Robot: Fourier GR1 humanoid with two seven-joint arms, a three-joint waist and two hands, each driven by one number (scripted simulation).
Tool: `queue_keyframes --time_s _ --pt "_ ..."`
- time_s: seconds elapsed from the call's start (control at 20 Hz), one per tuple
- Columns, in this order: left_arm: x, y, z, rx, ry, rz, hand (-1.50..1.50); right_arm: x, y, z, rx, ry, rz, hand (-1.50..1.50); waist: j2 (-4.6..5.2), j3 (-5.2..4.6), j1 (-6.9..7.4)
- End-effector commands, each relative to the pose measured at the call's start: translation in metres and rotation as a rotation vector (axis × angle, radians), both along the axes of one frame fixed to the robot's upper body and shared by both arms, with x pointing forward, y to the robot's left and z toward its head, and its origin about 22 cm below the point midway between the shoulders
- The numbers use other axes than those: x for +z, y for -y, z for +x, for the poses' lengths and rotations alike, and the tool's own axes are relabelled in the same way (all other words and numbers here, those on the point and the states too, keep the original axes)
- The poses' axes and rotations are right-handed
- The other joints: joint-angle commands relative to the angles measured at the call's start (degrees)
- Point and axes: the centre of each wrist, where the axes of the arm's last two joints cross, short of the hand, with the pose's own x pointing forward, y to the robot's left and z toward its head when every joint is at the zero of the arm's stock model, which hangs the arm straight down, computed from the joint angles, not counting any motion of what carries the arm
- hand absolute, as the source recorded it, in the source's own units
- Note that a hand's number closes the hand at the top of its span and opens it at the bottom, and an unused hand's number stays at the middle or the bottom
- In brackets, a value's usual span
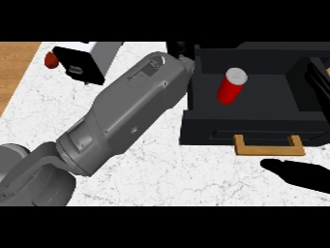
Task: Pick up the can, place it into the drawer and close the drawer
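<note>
Your can stands upright in the open drawer (left hand hidden behind the wall, can't tell its fingers), so shoving the handle with that empty, straight-fingered right hand could topple it.

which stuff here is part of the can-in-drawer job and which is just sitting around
Job:
- can, upright in the open drawer
- drawer, with its wooden handle
- right hand, near the handle
- left hand, at the drawer's far left corner

Lying about:
- black box
- red thing beside it

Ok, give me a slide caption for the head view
Red can standing in the open black drawer, left forearm stretched toward it, right robot hand below the wooden handle.
</note>
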Motion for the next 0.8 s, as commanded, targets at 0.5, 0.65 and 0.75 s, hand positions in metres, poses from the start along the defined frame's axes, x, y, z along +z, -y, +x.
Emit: queue_keyframes --time_s 0.5,0.65,0.75 --pt "0.007 -0.036 0.004 0.044 0.02 0.038 -1.5 -0.045 -0.06 0.098 -0.002 -0.035 -0.424 -1.5 -0.44 -0.01 1.2" --pt "0.004 -0.052 0.003 0.058 0.005 0.038 -1.5 -0.055 -0.039 0.13 -0.06 -0.05 -0.436 -1.5 -0.3 0.03 1.92" --pt "0.013 -0.053 0.003 0.063 0.004 0.031 -1.5 -0.07 -0.076 0.138 -0.069 -0.06 -0.462 -1.5 -0.23 0.02 1.68"
